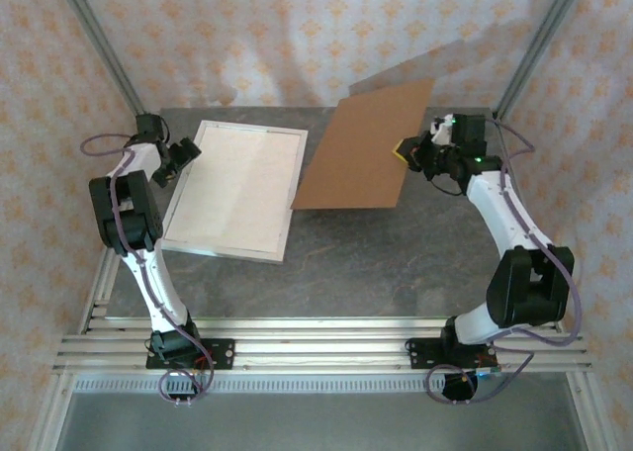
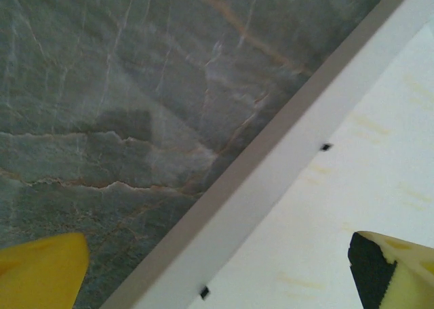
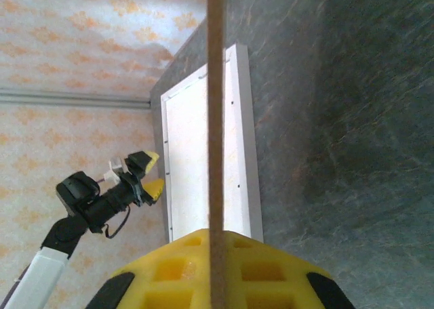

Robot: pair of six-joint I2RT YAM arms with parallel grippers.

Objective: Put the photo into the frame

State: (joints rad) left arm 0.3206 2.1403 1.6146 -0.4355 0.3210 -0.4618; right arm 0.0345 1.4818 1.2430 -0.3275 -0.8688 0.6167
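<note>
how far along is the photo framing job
Done: the backing board is off the frame, held raised. In hand: the right end effector is shut on the board; the left end effector hovers open at the frame's edge. Left: putting the board onto the frame.

Papered walls (image 1: 297, 36) around a grey marbled surface (image 1: 396, 263).
Their cream paper carries orange floral motifs; slanting metal posts (image 1: 99, 45) rise at the back corners; aluminium rails (image 1: 326, 347) run along the near edge; soft, even light.
</note>
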